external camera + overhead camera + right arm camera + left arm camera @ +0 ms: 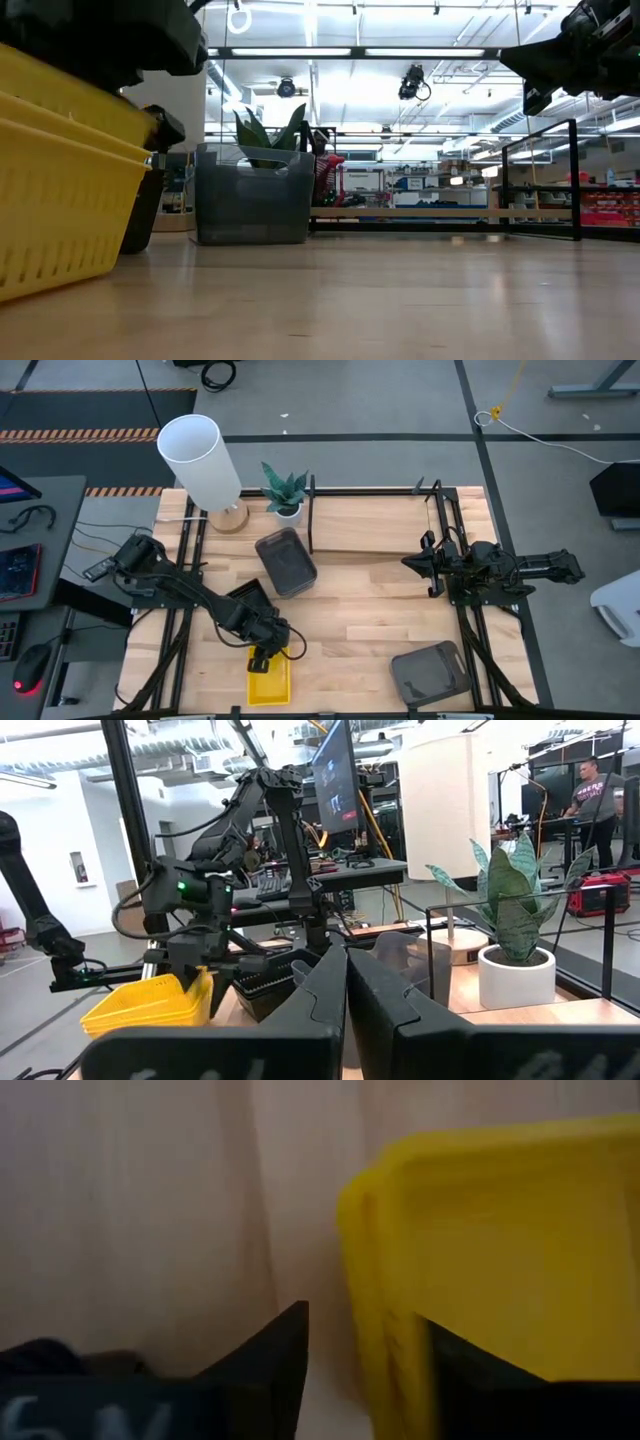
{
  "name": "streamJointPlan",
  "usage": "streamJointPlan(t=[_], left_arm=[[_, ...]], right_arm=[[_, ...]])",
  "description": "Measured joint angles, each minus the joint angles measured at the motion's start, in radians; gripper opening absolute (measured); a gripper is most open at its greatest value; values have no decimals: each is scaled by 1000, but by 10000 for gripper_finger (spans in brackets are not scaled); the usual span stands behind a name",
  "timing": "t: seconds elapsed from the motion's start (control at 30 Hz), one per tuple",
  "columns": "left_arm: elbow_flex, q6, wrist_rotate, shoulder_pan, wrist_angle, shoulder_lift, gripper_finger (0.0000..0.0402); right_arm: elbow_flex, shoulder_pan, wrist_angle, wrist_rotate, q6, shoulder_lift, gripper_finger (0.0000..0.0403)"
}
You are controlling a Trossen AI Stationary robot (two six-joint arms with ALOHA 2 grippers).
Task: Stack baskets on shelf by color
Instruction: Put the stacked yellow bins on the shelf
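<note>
The left gripper (268,656) sits low in the lower left of the high view, its dark fingers (270,1370) parted and straddling the near wall of the stacked yellow plastic baskets (269,678); in the left wrist view one finger lies outside the yellow rim and the other inside it, close against the plastic, though whether they actually squeeze the wall cannot be told. The left arm reaches in from the left edge of the table, bent at the elbow and angled down toward the lower centre of the frame. In the low view the yellow baskets (60,180) fill the left side, slightly tilted, with the dark gripper body on top of them. Just above the left gripper in the high view lies a black plastic basket (250,598), partly hidden by the arm. The right gripper (412,563) hovers at the middle right of the high view, above the wooden tabletop (380,620), with its fingers (330,990) pressed together and nothing between them; its arm stretches in level from the right edge. A smoky grey rectangular basket (286,561) stands near the centre, just beside the left end of the low light-wood shelf (370,525), which occupies the upper middle. A second smoky grey basket (430,672) rests at the lower right, well apart from the first.
</note>
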Motion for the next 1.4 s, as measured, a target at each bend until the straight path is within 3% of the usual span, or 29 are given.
streamJointPlan(t=[0.1, 0.23, 0.5, 0.77, 1.17, 1.4], left_arm=[[6, 28, 16, 11, 41, 11, 102], [19, 27, 25, 25, 75, 26, 21], [51, -18, 17, 84, 52, 38, 19], [283, -4, 20, 204, -35, 39, 19], [583, 227, 13, 571, -157, 49, 19], [730, 250, -19, 740, -163, 142, 19]], right_arm=[[0, 0, 1, -1, 0, 0, 19], [0, 0, 2, -1, 0, 0, 19], [0, 0, 10, -3, 0, 2, 19], [0, 0, 16, 1, 0, 3, 19], [0, 0, 16, 0, 0, 3, 19], [0, 0, 23, -2, 0, 4, 19]])
